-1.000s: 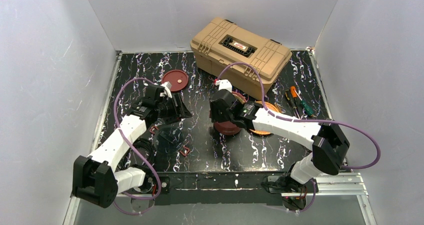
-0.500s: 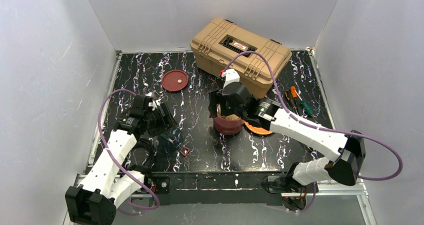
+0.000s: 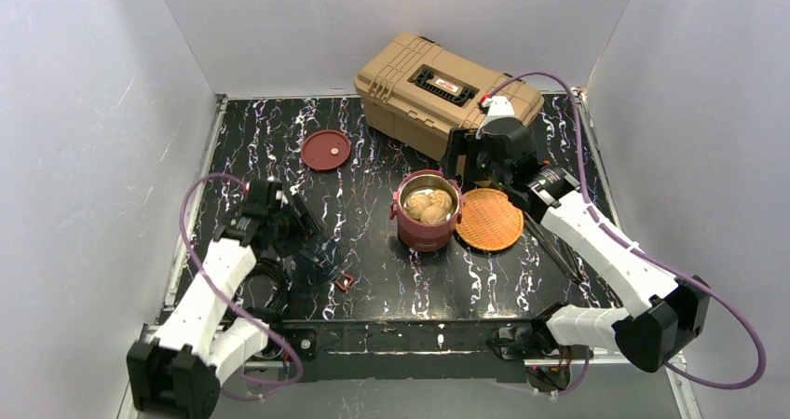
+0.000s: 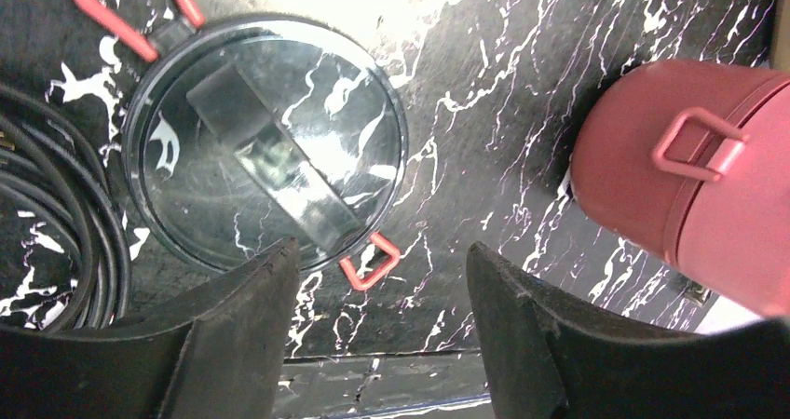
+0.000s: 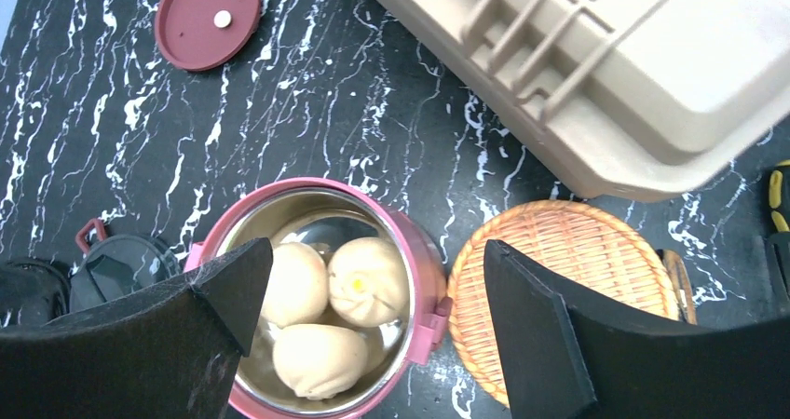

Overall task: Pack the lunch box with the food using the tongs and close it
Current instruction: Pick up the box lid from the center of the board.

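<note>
The lunch box (image 3: pixel 427 236) is one open maroon bowl at mid-table, and its steel rim (image 5: pixel 421 244) shows in the right wrist view. Three beige buns (image 5: pixel 368 279) lie inside. A flat maroon lid (image 3: pixel 326 149) rests apart at the back left. My right gripper (image 3: pixel 461 163) hangs open and empty above the gap between bowl and toolbox, and its fingers (image 5: pixel 224 289) frame the buns from above. My left gripper (image 3: pixel 303 225) is open, low over a clear round lid (image 4: pixel 264 149). A thin dark strip (image 3: pixel 559 251) right of the plate may be the tongs, mostly under my right forearm.
A big tan toolbox (image 3: pixel 447 93) stands at the back. An orange woven plate (image 3: pixel 489 220) lies bare, touching the bowl's right side. The clear lid has red clasps (image 4: pixel 368 265). A coil of black cable (image 4: pixel 56 223) sits at the near left.
My right gripper has lifted off the bowl and swung back right toward the toolbox, opening wide, so the buns now show. My left arm drew back toward the near left.
</note>
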You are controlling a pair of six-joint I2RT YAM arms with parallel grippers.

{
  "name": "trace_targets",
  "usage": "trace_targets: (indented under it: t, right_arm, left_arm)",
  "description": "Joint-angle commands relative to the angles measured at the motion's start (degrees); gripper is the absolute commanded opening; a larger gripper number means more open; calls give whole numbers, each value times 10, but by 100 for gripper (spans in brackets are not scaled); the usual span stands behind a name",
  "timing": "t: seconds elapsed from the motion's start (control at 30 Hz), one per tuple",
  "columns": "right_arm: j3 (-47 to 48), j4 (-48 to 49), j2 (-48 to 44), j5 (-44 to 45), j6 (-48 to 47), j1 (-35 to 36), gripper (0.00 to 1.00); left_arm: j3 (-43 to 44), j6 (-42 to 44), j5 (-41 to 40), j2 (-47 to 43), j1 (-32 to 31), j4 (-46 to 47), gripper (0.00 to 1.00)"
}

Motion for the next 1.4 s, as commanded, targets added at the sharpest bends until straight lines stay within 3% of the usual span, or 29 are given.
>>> trace_targets:
  t: [0.0, 0.33, 0.47, 0.77, 1.17, 1.37]
  right_arm:
    - [-20, 12, -34, -21, -18, -36, 92]
    - [-91, 31, -129, 20, -18, -67, 94]
    - [-107, 27, -141, 24, -17, -69, 94]
    - [-127, 23, -143, 7, -4, -71, 92]
    - [-143, 6, -159, 1, 11, -73, 91]
    - [-154, -4, -170, 8, 19, -73, 91]
  left_arm:
    - [129, 69, -31, 144, 20, 43, 60]
    - [437, 131, 16, 494, 95, 20, 46]
    - [516, 139, 15, 584, 99, 13, 41]
    - [604, 147, -22, 691, 102, -12, 40]
    - [657, 152, -43, 746, 109, -27, 35]
    - [672, 161, -45, 765, 113, -38, 11]
